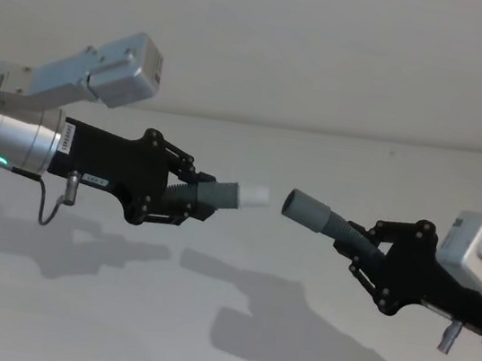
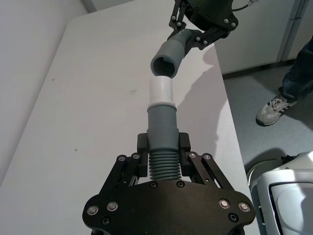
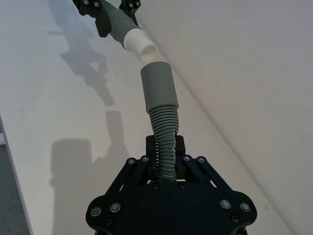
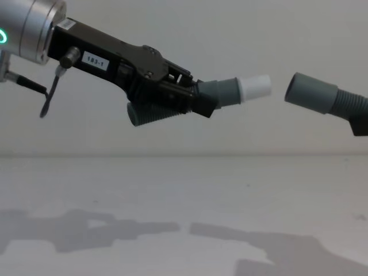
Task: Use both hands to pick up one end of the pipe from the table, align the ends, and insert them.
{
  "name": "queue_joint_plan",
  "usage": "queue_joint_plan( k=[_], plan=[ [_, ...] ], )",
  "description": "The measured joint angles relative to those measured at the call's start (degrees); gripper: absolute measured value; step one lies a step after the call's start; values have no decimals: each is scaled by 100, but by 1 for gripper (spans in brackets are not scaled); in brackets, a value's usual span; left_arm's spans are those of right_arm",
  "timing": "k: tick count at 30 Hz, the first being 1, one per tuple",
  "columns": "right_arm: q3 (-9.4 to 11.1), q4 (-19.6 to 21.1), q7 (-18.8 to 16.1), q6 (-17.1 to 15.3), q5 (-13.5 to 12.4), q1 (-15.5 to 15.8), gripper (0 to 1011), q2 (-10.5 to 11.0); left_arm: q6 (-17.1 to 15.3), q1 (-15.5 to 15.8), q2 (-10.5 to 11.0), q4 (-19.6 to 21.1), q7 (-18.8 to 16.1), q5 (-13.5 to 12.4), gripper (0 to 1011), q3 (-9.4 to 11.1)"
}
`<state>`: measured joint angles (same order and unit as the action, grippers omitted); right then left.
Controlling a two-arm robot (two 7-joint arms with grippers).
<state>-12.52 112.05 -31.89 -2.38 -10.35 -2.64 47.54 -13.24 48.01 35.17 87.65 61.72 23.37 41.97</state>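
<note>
Left gripper [image 1: 186, 192]: clamped on the white-tipped pipe piece [image 1: 225, 195].
Right gripper [image 1: 366, 252]: clamped on the socket piece [image 1: 317, 216]; cut off in the chest view.
Ends: held apart, a gap between.

Beyond the table's far edge, a plain pale wall [image 1: 333, 49] fills the background. Off the table's side, grey floor [image 2: 259, 103] is exposed. A person stands there: a leg in blue jeans [image 2: 301, 68] and a grey-and-white sneaker [image 2: 275, 108] planted flat on the floor. Nearer, a white rounded housing [image 2: 283, 196], possibly equipment, sits beside the table.
</note>
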Motion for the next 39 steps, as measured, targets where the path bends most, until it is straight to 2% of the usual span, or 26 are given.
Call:
queue_joint_plan(
  k=[14,39],
  plan=[
    [-103,-13,-75,-111,46,-106,174,-2,32,74,54,4,34,26,321,74],
    [-266,14,-286,-81,-218,-296,174,41,45,229,83,-36,144,81,321,256]
  ],
)
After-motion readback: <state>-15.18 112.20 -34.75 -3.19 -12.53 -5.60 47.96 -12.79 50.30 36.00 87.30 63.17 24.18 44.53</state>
